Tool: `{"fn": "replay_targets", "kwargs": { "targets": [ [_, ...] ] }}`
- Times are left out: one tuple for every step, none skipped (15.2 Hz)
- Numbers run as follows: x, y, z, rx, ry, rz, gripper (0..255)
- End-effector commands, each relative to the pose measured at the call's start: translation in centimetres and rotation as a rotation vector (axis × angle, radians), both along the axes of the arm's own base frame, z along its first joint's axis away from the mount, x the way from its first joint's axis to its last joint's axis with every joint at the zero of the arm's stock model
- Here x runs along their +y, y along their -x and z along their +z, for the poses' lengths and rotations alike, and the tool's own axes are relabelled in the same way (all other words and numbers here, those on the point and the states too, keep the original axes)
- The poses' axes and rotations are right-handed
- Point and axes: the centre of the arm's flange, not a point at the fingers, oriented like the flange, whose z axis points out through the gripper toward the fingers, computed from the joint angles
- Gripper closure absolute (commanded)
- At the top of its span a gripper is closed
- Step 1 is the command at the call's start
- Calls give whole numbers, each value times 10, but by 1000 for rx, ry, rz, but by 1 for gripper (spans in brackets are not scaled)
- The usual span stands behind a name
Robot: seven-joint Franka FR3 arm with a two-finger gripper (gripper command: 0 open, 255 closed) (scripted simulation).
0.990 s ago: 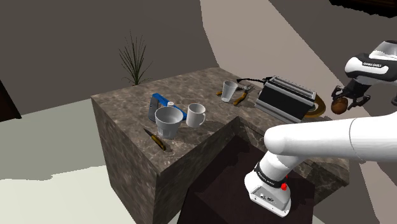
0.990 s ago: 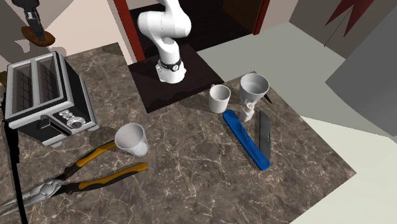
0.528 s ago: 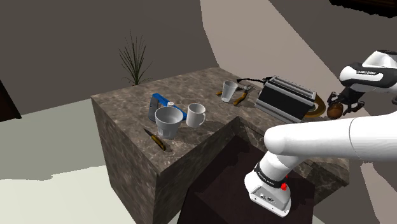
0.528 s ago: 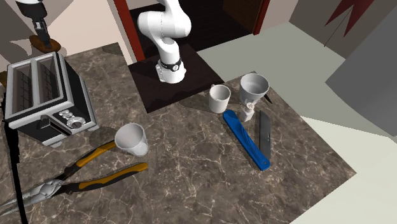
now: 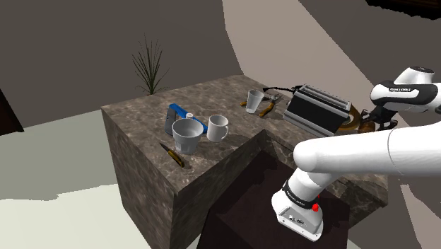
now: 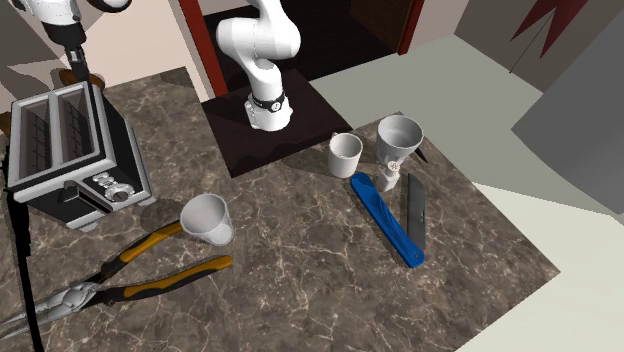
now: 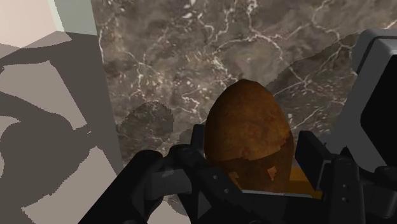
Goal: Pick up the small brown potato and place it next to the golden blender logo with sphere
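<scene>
Your gripper [image 7: 245,167] clamps the brown potato [image 7: 247,127].
It hangs over the marble counter [image 7: 191,57], beside the toaster [image 7: 376,70].

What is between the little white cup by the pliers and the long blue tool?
Nothing. In the second exterior view, the marble counter is bare between the little white cup and the blue tool.

Potato [image 7: 248,137]: mottled brown. Countertop [image 6: 300,270]: dark brown marble, white veining. Pliers [image 6: 170,278]: orange-and-black handles. Blue tool [image 6: 385,218] at four o'clock from white mug [image 6: 345,153]. Toaster [image 6: 65,150]: black and silver.
</scene>
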Motion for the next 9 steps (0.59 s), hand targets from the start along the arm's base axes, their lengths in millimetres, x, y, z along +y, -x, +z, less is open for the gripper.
{"fn": "replay_targets", "kwargs": {
  "targets": [
    [0,-1,-11,0,0,0,255],
    [0,-1,-17,0,0,0,255],
    [0,-1,-22,0,0,0,255],
    [0,-1,-27,0,0,0,255],
    [0,-1,-33,0,0,0,255],
    [0,-1,-38,0,0,0,255],
    [0,-1,-43,0,0,0,255],
    [0,-1,-48,0,0,0,255],
    [0,-1,-54,0,0,0,255]
  ]
}}
